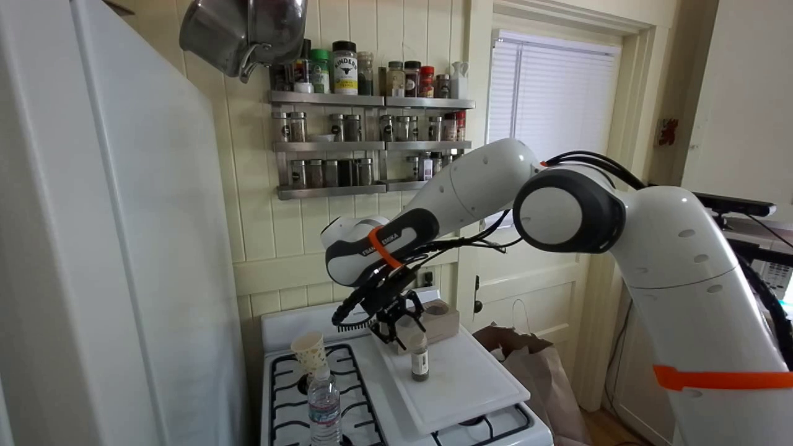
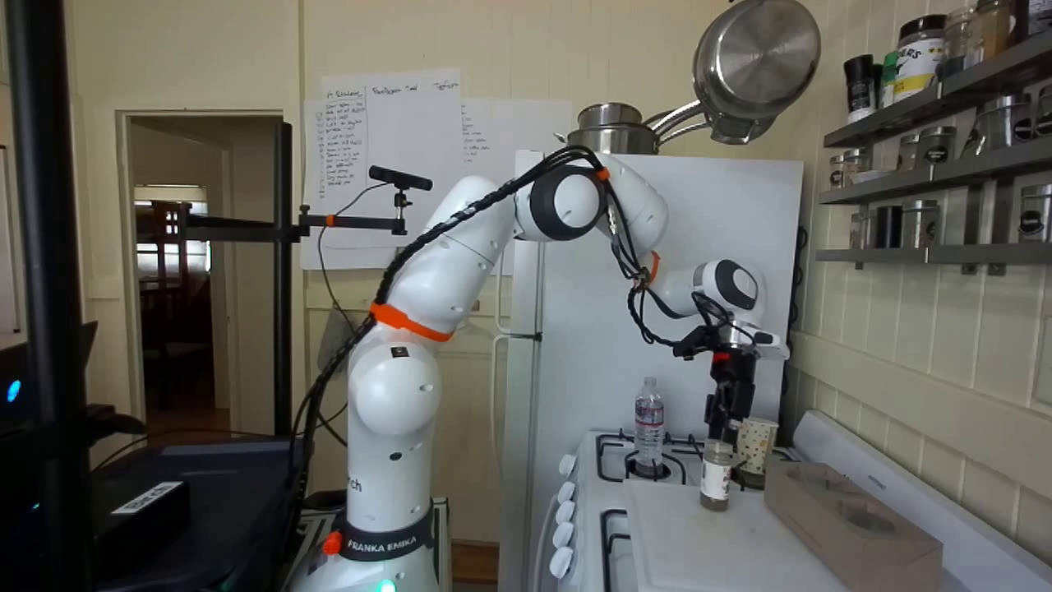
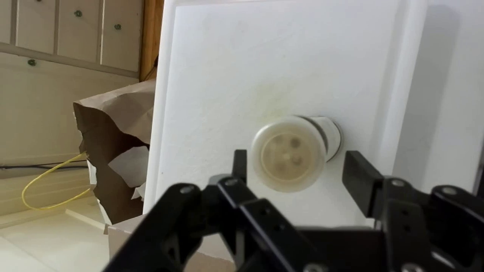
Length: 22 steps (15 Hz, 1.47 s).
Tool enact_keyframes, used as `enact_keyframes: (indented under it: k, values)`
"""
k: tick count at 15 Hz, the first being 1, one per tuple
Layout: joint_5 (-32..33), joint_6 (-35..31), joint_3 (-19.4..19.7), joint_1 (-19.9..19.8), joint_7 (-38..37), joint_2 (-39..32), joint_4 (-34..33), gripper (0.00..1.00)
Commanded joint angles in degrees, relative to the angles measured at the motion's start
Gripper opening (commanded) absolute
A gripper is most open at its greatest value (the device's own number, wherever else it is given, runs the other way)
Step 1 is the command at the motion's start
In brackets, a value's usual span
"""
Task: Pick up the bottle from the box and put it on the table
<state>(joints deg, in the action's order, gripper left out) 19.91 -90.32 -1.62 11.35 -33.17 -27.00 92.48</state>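
Observation:
The bottle (image 1: 420, 362) is small, with a pale lid and a white label. It stands upright on the white slab table (image 1: 474, 390) in both exterior views (image 2: 715, 485). The tan box (image 1: 443, 325) lies at the slab's back edge, beside the bottle and apart from it; it also shows in an exterior view (image 2: 896, 543). My gripper (image 3: 297, 162) is open, pointing down over the bottle. In the wrist view the bottle's lid (image 3: 287, 156) appears between the fingertips, closer to the left finger, with a gap to the right one. Contact cannot be told.
A clear plastic water bottle (image 1: 324, 409) and a patterned paper cup (image 1: 308, 350) stand on the stove grates beside the slab. A torn brown paper bag (image 1: 533, 371) stands past the slab's far side. Spice shelves (image 1: 331, 191) hang on the wall above.

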Motion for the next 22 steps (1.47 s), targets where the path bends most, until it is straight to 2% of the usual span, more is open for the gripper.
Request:
enact_keyframes:
  k: [1,4,9,13,14,16,17,22]
  values:
    - [0.1,2.9,0.8,1.1,-0.2,-1.5,-2.5,0.70]
    - [-0.2,3.1,1.0,1.1,-0.5,-1.3,-2.3,0.72]
    - [-1.5,1.5,0.9,0.6,-0.4,-0.5,-0.8,0.61]
    - [-1.8,1.3,0.8,0.7,-0.5,-0.5,-0.5,0.61]
    - [-1.9,1.3,0.8,0.7,-0.5,-0.5,-0.5,0.42]
    - [-2.0,1.3,0.8,0.6,-0.5,-0.6,-0.5,0.33]
    - [-2.1,1.3,0.9,0.6,-0.6,-0.6,-0.5,0.25]
    - [-2.0,0.5,1.1,0.5,-1.4,1.3,1.5,0.25]
